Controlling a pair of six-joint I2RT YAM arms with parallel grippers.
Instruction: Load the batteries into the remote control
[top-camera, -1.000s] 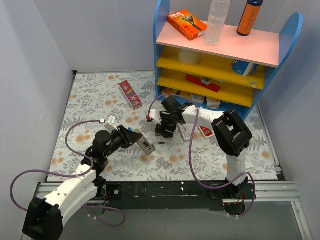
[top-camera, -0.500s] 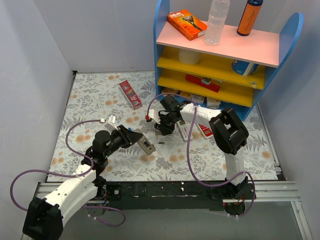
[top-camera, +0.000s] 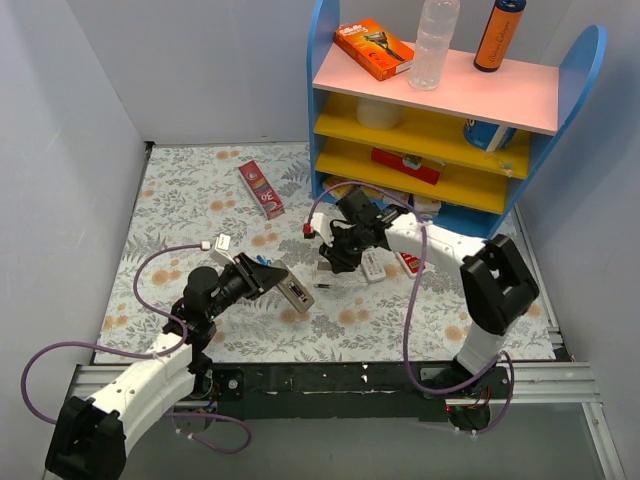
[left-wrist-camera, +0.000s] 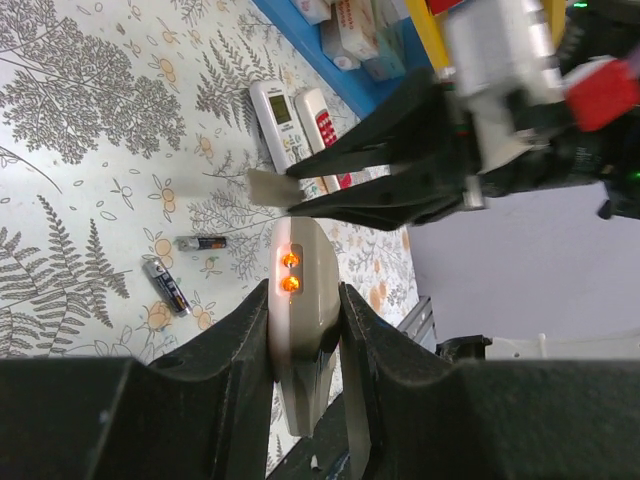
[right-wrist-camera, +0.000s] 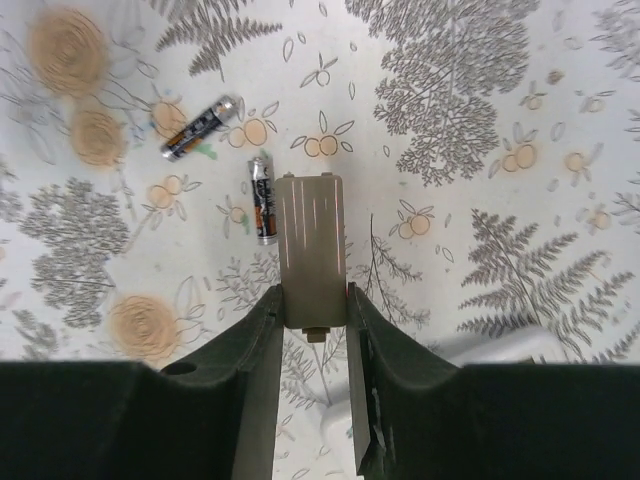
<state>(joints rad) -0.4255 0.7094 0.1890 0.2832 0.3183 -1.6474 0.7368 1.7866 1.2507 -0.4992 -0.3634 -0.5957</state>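
As needed for loading, noted left gripper (left-wrist-camera: 304, 292) clamped on remote control (left-wrist-camera: 300, 335) to steady it, right gripper (right-wrist-camera: 312, 300) pinching beige cover (right-wrist-camera: 310, 240) presumably out of the way, batteries (right-wrist-camera: 200, 127) loose on mat (right-wrist-camera: 480, 120).

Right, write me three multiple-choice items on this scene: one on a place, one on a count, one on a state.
1. The loose batteries lie:
A. on the floral mat
B. on the pink shelf top
C. inside a remote

2. Loose batteries in the right wrist view:
A. one
B. two
C. four

3. The left gripper is:
A. open above the mat
B. shut on a beige remote
C. shut on a bottle

Key:
1 A, both rest on the printed mat.
2 B, two dark cylinders lie beside the grey cover.
3 B, its fingers press the remote's two sides.
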